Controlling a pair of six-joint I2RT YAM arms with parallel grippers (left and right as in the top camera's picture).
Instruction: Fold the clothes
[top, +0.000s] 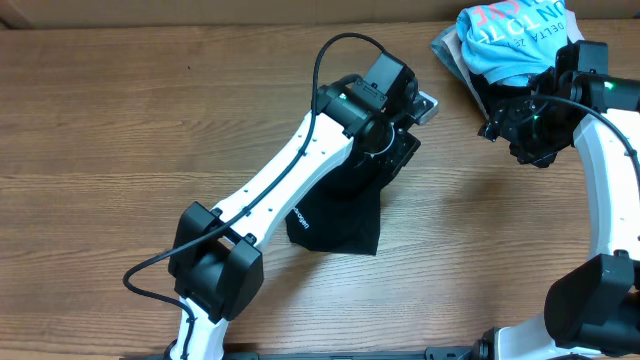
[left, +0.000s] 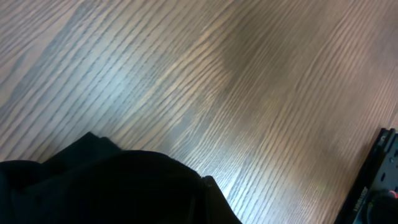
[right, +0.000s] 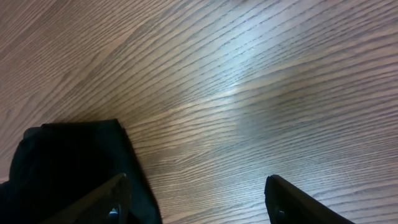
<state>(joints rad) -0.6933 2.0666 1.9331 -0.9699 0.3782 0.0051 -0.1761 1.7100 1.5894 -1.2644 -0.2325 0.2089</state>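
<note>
Recorder: Desk (top: 120, 120) status, fold progress?

Checker: Early, by my reading. Black garment (top: 340, 220) lies mid-desk, nearer the near edge. It is roughly rectangular but its outline is loose. Possibly one fold in; not a finished bundle.

Recorder: Remaining stock?

Checker: Blue shirt (top: 510, 40) with pink lettering is heaped on other cloth at the far right corner, unfolded. Judgement: most of the work is left.

Recorder: Fingers?

Checker: Left fingers (top: 402, 150) are over the black garment's far end. Black fabric fills the bottom of the left wrist view, and they are almost shut, apparently gripping it. Right fingers (right: 115, 199) are spread wide above bare wood near the heap, with nothing between them. Dark cloth (right: 68, 162) lies just beside one finger, ungripped; which piece it is, I cannot tell.
</note>
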